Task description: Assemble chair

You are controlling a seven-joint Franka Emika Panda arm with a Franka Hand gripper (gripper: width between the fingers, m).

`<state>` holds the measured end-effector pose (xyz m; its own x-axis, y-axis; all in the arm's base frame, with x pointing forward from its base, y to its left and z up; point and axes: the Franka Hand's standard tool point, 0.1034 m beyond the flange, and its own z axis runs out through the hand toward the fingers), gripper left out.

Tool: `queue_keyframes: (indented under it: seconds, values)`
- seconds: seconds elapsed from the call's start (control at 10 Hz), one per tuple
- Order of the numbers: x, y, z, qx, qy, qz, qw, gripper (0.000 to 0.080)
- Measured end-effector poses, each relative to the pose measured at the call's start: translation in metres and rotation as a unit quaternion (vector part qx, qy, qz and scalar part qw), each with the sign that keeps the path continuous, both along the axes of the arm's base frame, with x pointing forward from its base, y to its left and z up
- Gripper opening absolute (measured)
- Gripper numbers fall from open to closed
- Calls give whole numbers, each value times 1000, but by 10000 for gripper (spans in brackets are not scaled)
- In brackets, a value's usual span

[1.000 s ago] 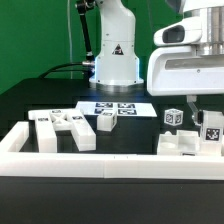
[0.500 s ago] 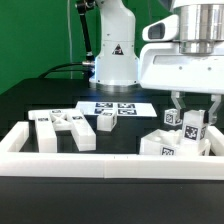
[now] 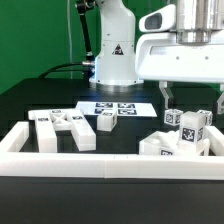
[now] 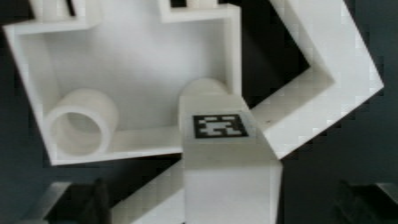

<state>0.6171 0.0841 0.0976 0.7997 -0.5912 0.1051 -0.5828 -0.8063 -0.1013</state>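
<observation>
In the exterior view, my end effector (image 3: 191, 98) hangs over the exterior view's right end of the black surface (image 3: 30, 100). Its two fingers (image 3: 163, 95) are spread wide with nothing gripped between them. Just below sits a cluster of chair parts (image 3: 178, 142). Two tagged blocks (image 3: 186, 122) stand up in the gap under the fingers, and I cannot tell whether the fingertips touch them. More loose parts (image 3: 60, 128) lie toward the exterior view's left, inside the white border rail (image 3: 100, 165). One small block (image 3: 105, 121) lies just beside the marker board (image 3: 115, 108), which lies flat in front of my base (image 3: 115, 60).

In the wrist view, a white tagged bar (image 4: 228, 165) rises toward the camera, with its square tag (image 4: 219, 126) facing the lens. Behind it lies the flat seat panel (image 4: 134, 60) with a raised rim. A round, hollow-looking form (image 4: 80, 125) sits at one corner of the panel, just beside the bar. A bent white piece (image 4: 329, 75) runs across the dark surface on the bar's other side. My fingertips show only as dim shapes at the picture's edge, clear of the bar on both sides.
</observation>
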Motion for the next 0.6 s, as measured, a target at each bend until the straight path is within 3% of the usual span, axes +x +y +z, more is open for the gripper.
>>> queue_keyframes:
  seconds: [0.2,0.6]
  values:
    - [-9,-9,11,-2,-1,36,999,647]
    - [-10,-9,8,-3,1,34,999,649]
